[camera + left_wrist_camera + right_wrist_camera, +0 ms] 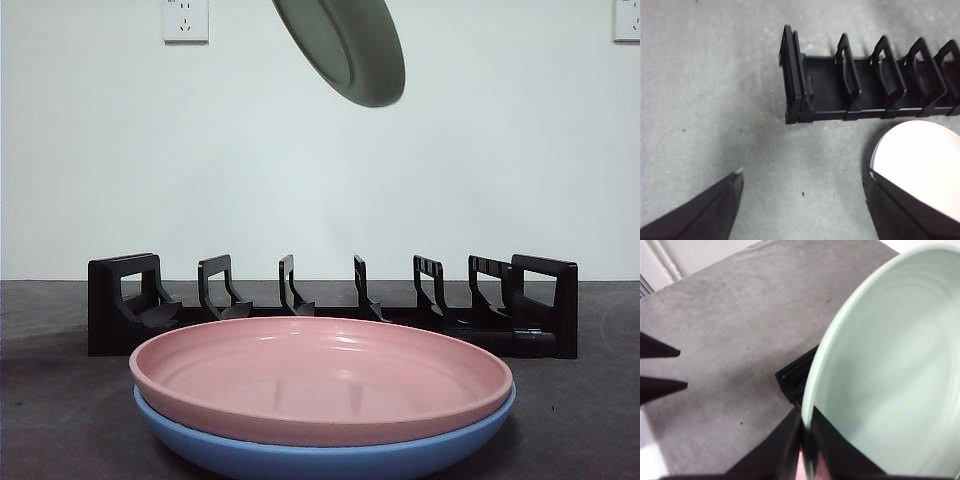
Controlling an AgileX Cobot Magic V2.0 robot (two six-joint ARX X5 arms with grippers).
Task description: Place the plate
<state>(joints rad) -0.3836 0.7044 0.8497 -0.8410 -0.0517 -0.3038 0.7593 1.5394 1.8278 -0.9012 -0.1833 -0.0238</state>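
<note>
While my right gripper [806, 440] pinches the green plate [890, 370] by its rim above the rack [330, 300], a tilt could miss the slot; the left gripper [802, 200] waits spread.

Top edge of the front view slices through the green plate [345, 45], so whatever holds it stays out of sight there. The blue plate [330, 458] is mostly buried under the pink plate [320, 378], its base cut by the bottom edge. The pink plate also masks the rack [330, 305]'s lower middle.
</note>
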